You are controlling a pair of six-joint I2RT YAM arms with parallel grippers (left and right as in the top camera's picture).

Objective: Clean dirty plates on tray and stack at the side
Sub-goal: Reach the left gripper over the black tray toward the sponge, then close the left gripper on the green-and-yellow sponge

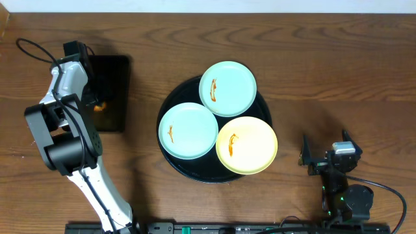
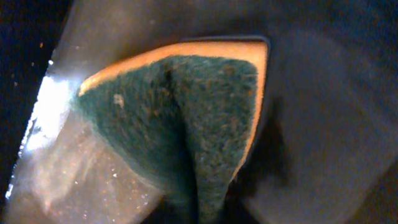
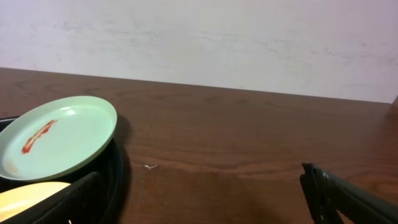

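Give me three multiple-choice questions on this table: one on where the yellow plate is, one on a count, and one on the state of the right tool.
1. Where is the yellow plate?
A. on the tray
B. on the bare table
C. held in the air

2. How many plates are mint?
A. one
B. two
C. three

3. How is the right tool?
A. shut on a plate
B. shut on a cloth
C. open, holding nothing

Answers:
1 A: the overhead view shows the yellow plate lying inside the tray's rim.
2 B: the back mint plate and the left mint plate are the only two, and the third plate is yellow.
3 C: in the right wrist view its fingers stand wide apart with only table between them.
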